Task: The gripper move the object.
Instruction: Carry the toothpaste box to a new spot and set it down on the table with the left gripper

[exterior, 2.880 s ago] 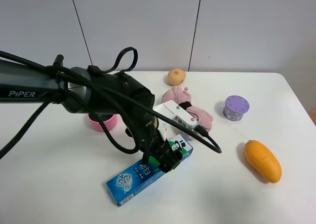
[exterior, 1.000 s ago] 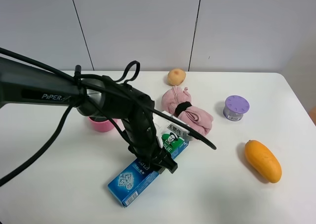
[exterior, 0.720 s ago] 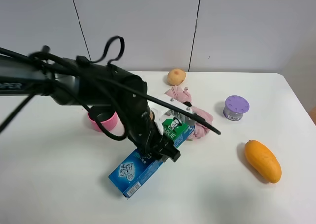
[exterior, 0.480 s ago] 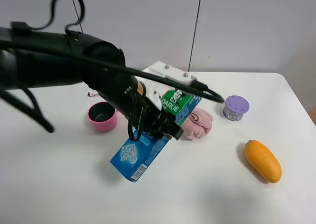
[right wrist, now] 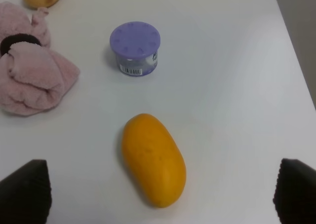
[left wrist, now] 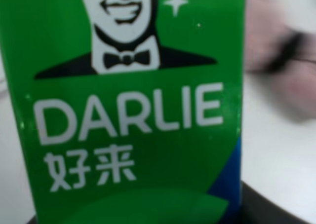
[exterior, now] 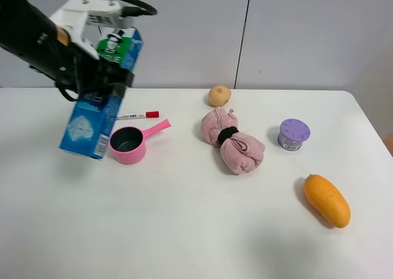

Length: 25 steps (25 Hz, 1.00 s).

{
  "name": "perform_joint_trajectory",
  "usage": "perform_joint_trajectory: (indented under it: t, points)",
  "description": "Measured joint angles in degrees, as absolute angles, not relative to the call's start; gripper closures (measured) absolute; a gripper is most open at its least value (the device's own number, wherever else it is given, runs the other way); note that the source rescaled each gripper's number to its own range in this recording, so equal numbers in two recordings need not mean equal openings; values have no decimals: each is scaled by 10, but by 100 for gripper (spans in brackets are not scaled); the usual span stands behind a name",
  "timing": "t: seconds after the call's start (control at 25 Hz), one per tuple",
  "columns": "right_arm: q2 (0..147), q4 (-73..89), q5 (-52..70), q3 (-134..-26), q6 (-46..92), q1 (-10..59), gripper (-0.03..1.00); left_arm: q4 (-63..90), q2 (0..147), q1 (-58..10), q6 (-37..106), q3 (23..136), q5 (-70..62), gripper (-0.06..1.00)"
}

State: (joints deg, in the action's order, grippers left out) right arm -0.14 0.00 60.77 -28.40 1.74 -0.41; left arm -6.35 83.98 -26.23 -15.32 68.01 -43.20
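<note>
upper left, the carton [exterior: 89, 122] is green and blue with a black-and-white face; the pan [exterior: 129, 156] is pink, the jar lid [exterior: 294, 130] purple, the fruit [exterior: 327, 200] orange.

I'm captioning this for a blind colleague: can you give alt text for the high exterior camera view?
The left pincer grips a blue-and-green DARLIE toothpaste carton, steeply tilted, at the white table's left. Nearby lie a pink pan and red-capped marker; further right, a pink cloth bundle, purple-lidded jar and orange fruit.

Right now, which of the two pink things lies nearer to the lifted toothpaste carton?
The small pink pot, just beside the lower end of the toothpaste carton. The pink cloth bundle lies much farther right.
</note>
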Motion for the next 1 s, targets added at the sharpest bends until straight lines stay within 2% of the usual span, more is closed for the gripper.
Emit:
perform_joint_trajectory:
  t: [0.2, 0.44, 0.6, 1.0]
  points:
    - [-1, 0, 608, -284, 17, -4, -3, -93, 838, -127, -162, 680, -455, 94]
    - [-1, 0, 608, -284, 17, -4, -3, -93, 874, -31, -113, 680, -433, 94]
    - [-1, 0, 608, -284, 17, -4, -3, -93, 922, -12, -81, 680, -402, 94]
    - [-1, 0, 608, -284, 17, -4, -3, -80, 1053, -17, -60, 680, -322, 94]
